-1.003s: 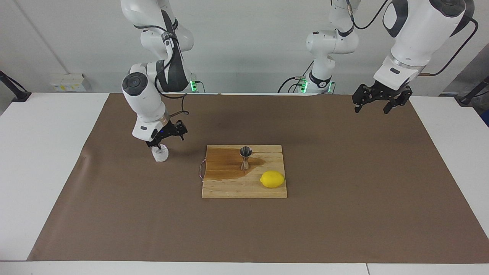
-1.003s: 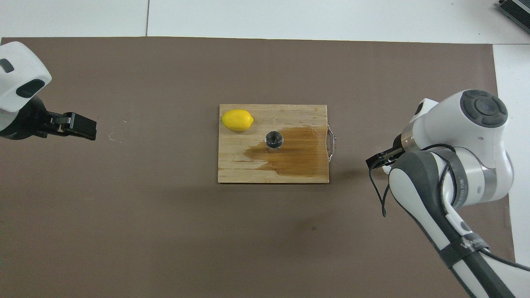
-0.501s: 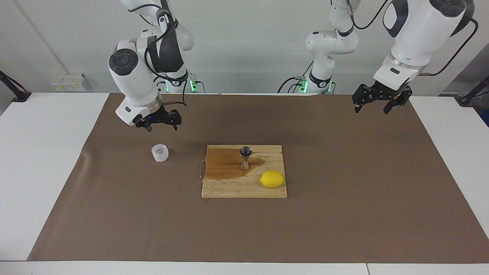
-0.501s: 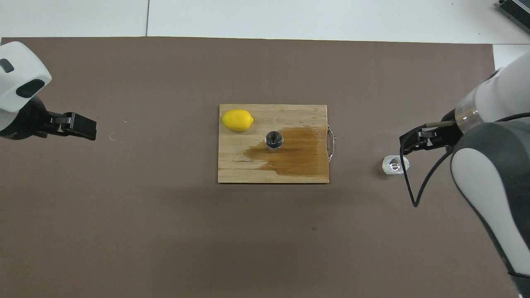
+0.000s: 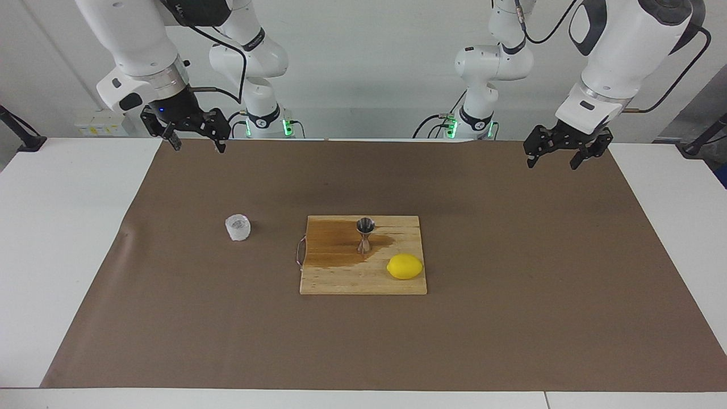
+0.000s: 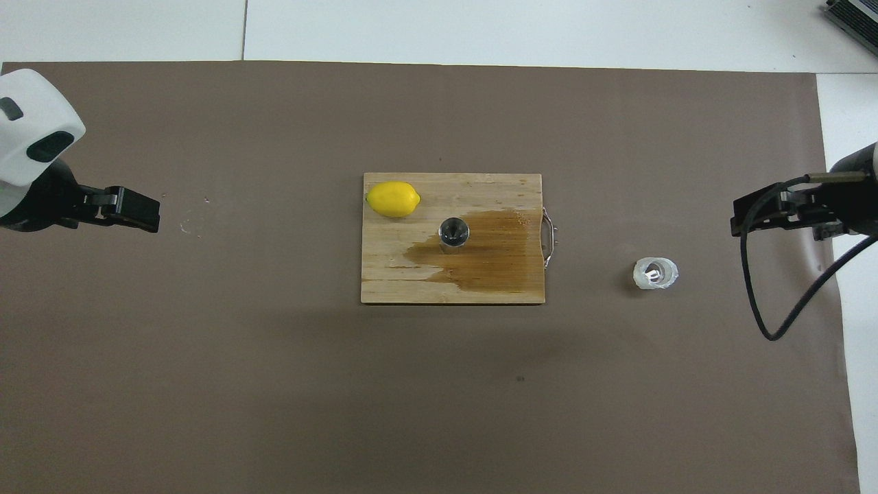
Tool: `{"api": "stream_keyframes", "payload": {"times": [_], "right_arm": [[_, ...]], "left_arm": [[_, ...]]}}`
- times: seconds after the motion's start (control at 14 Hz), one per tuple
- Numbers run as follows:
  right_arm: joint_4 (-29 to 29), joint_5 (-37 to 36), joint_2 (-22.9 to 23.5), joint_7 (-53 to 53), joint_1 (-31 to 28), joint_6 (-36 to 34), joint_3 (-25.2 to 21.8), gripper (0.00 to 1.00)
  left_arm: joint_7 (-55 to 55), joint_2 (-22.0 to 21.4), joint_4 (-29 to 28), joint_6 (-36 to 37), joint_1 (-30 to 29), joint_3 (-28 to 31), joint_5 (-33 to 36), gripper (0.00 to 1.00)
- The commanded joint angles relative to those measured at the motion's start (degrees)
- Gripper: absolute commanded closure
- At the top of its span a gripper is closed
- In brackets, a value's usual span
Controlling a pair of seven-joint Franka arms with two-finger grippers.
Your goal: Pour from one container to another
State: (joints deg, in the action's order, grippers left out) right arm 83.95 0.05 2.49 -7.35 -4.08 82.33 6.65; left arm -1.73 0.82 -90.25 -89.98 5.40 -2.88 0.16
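On the brown-covered surface (image 5: pixel 511 318), toward the right arm's end, the small squat clear textured glass cup (image 5: pixel 238 227) stands alone. Beside it, the shiny steel hourglass jigger (image 5: pixel 365 234) stands upright on the wet-stained wooden cutting board (image 5: pixel 352 281) near a yellow lemon (image 5: pixel 405 266). Right claw (image 5: pixel 195 143) and left claw (image 5: pixel 557 158) hang raised, spread wide, empty.

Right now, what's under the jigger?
The jigger stands upright on the wooden cutting board, on a dark wet stain spreading toward the handle. The wood directly beneath its base is covered.
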Motion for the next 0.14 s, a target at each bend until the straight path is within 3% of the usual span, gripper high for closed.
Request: {"api": "stream_keyframes", "payload": {"times": [0.0,0.07], "right_arm": [[0.16,2.40,-0.11,-1.18,-1.81,-0.24,0.55,0.00],[0.34,2.50,-0.38,-1.09,-1.29,-0.33,0.55,0.00]], "left_arm": [[0.41,-1.00,-0.81,0.50,-0.48,-0.11,0.10,0.00],[0.41,-1.00,-0.81,0.50,-0.48,-0.11,0.10,0.00]]}}
